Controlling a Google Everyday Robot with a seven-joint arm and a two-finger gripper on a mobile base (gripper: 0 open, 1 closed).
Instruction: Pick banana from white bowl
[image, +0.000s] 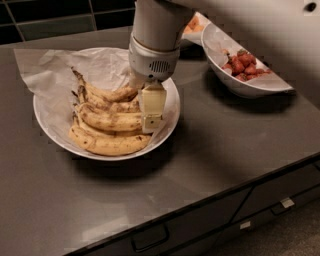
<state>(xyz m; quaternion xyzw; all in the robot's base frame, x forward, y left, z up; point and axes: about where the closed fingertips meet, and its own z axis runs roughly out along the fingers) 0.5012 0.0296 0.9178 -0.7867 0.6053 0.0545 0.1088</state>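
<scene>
While inside white bowl (50, 131), hand (145, 106) touches bananas (107, 121)

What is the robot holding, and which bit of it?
It cannot be told. The gripper is down in the bowl, against the right ends of the bananas, but whether it has hold of one is hidden.
</scene>
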